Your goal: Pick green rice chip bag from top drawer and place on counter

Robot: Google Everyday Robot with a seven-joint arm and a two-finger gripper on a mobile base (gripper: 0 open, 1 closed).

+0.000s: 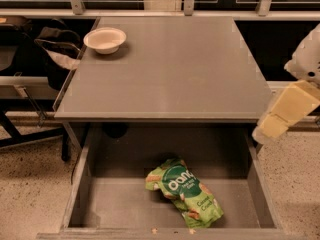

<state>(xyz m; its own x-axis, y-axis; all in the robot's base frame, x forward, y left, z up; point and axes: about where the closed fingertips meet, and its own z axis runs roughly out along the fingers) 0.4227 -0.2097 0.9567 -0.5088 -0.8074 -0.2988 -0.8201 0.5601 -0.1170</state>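
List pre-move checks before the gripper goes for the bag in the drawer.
1. Drawer open: ok, pulled out below the counter.
2. Bag visible: ok, lying on the drawer bottom, right of middle, near the front.
3. Bag uncovered: ok, nothing lies on it.
4. Gripper above bag: not ok, it hangs at the right edge, beside the counter's front right corner, apart from the bag.
5. Place spot on counter: ok, the bowl sits at the back left corner and the middle is bare.
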